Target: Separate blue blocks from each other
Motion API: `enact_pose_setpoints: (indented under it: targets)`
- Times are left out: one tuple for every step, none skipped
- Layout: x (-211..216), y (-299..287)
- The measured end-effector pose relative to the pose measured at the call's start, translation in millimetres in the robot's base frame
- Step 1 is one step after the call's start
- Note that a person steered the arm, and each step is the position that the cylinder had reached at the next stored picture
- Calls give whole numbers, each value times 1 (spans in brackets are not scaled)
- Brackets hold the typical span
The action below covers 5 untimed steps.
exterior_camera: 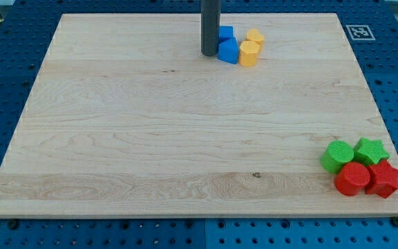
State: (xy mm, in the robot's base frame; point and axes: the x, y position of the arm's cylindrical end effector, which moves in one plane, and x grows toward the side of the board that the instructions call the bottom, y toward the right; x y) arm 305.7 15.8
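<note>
Blue blocks (227,45) sit touching near the frame's top centre, yellow blocks (250,50) at their right; my tip (210,53) seemingly touches their left side. No hand shows.

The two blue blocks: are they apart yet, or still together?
Still together. The two blue blocks touch near the view's top, yellow blocks against their right; my tip sits at their left.

- No words, numbers or brand names can be read anywhere in the view.
- The only sign is a small black-and-white square code marker (360,32), printed on a white patch at the wooden board's (150,138) corner at the view's top right; its pattern is too small to decode.
- The coloured blocks carry no lettering.
</note>
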Motion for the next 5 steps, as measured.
enact_pose_setpoints:
  targets:
    - [-4,13]
    - [-4,26]
    - [-19,30]
    - [-3,48]
    - [26,50]
